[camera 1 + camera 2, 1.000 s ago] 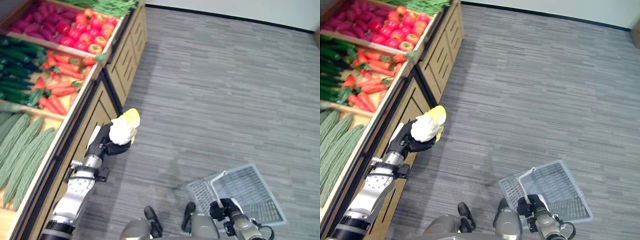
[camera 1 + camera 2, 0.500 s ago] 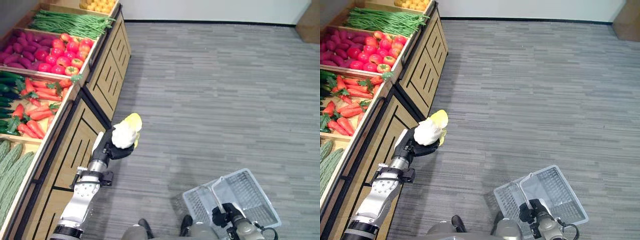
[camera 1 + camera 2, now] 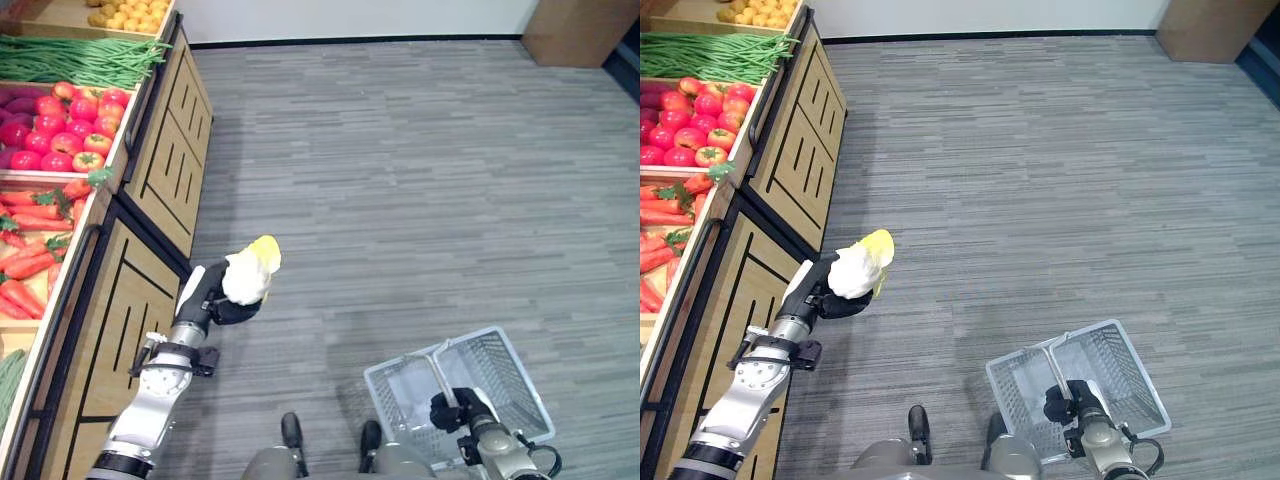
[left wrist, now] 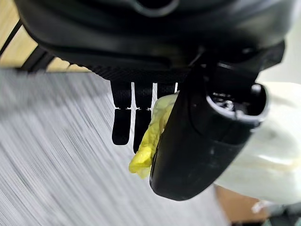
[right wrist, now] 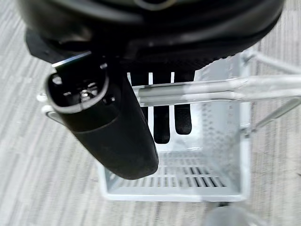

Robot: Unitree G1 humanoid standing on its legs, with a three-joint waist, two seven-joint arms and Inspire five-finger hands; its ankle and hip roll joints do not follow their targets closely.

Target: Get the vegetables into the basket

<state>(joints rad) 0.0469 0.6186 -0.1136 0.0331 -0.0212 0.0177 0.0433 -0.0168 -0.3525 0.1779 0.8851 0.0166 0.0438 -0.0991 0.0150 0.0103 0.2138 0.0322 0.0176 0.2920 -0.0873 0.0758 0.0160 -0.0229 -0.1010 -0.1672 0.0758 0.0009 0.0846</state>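
Note:
My left hand point(image 3: 212, 303) is shut on a white cabbage with yellow leaf tips point(image 3: 251, 273), held up over the floor just off the front of the wooden vegetable stand point(image 3: 150, 180). In the left wrist view the thumb point(image 4: 202, 141) lies across the cabbage point(image 4: 263, 155) and the fingers point(image 4: 123, 123) reach past its yellow leaf. The light grey plastic basket point(image 3: 395, 398) hangs low at the right. My right hand point(image 3: 456, 411) is shut on its handle point(image 5: 197, 89). No vegetables show on the basket's floor point(image 5: 188, 174).
The stand's bins hold potatoes point(image 3: 125, 14), green beans point(image 3: 70, 58), tomatoes point(image 3: 55, 125) and carrots point(image 3: 30, 240). A brown box point(image 3: 575, 28) stands at the far right corner. Open grey floor point(image 3: 420, 190) lies between the stand and the basket.
The camera has swung right, so the stand has slid toward the picture's left. The left hand keeps the cabbage and the right hand keeps the basket's handle.

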